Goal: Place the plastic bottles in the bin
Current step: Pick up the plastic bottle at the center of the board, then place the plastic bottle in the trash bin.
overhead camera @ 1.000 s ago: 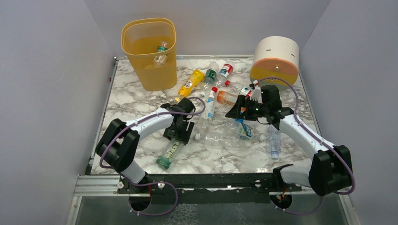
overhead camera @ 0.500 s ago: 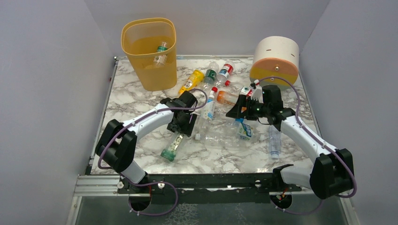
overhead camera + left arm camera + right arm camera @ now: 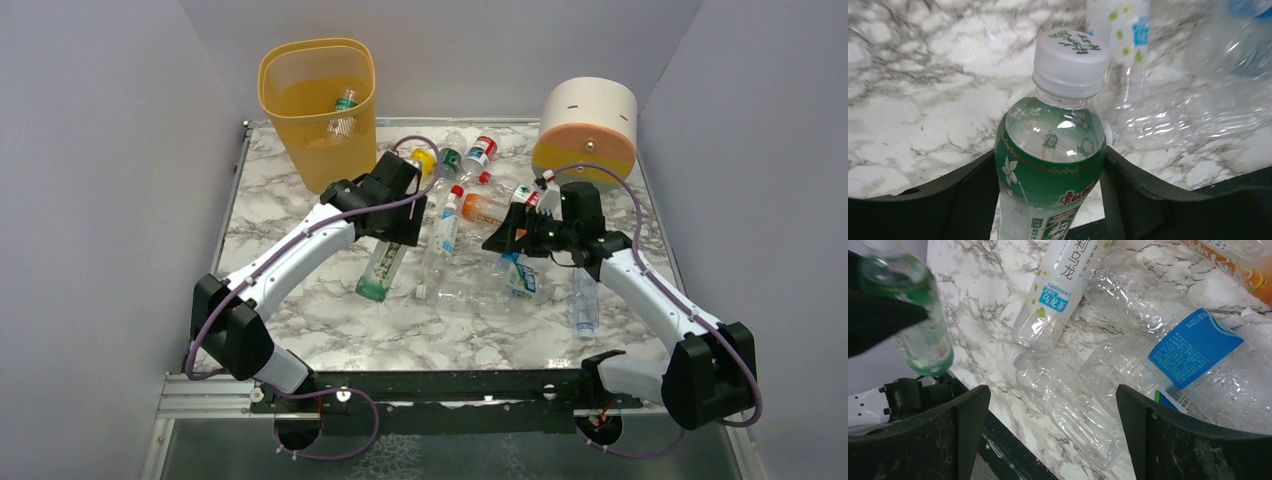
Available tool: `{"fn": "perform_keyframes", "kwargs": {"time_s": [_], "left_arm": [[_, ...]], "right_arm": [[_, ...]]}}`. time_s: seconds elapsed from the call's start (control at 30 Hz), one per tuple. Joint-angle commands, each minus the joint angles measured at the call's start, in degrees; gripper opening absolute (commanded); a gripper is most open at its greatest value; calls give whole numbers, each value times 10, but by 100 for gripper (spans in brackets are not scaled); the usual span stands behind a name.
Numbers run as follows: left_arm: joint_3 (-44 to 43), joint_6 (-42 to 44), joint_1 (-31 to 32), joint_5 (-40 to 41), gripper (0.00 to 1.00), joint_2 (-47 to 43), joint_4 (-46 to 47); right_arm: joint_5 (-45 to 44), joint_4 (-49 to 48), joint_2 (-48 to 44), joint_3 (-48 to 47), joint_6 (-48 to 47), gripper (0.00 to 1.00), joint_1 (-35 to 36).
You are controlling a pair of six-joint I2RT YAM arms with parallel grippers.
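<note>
The work surface is a table [image 3: 268, 222] with a white marble-pattern top veined in grey. An aluminium rail [image 3: 200, 395] runs along its near edge. Plain pale grey panels enclose it: left wall [image 3: 100, 200], rear wall [image 3: 450, 40], right wall [image 3: 760, 150]. Lighting is even and diffuse, and shadows are soft. A dark speckled floor [image 3: 460, 455] lies below the rail.

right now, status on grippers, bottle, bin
Left gripper shut on green bottle. Right gripper open above loose bottles. Bin close by, nothing blocking.

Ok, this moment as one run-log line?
left jaws: shut on green-labelled white-capped plastic bottle | right jaws: open above blue-labelled clear plastic bottle | yellow-orange plastic bin: one bottle inside
</note>
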State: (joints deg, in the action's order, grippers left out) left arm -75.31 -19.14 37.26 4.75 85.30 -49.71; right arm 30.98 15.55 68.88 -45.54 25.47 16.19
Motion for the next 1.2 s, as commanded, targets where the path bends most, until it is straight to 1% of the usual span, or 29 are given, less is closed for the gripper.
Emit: {"fn": "perform_keyframes", "kwargs": {"time_s": [0.0,0.13,0.27,0.43,0.57,0.67,0.83,0.97,1.1,1.17], "left_arm": [[-132,30,1,53,54,3,-10],[-258,64,-7,73,54,46,-33],[-389,87,-21,91,54,97,-36],[-545,110,-64,87,54,164,-24],[-614,108,-121,65,54,189,23],[-621,101,-166,44,54,187,83],[-565,97,-224,26,54,159,217],[-536,76,-271,6,54,145,310],[-466,66,-297,-2,54,127,424],[-456,65,-308,4,54,133,450]], "right_arm": [[16,9,-11,-8,2,100,3],[15,12,-22,-7,3,100,2],[16,16,-27,-5,4,100,3],[17,21,-37,-8,6,100,2],[19,22,-41,-7,10,100,3],[20,23,-45,-4,13,100,3],[19,27,-56,2,16,99,2],[19,27,-63,11,17,100,3],[23,24,-66,22,22,100,3],[24,24,-70,26,22,100,2]]}}
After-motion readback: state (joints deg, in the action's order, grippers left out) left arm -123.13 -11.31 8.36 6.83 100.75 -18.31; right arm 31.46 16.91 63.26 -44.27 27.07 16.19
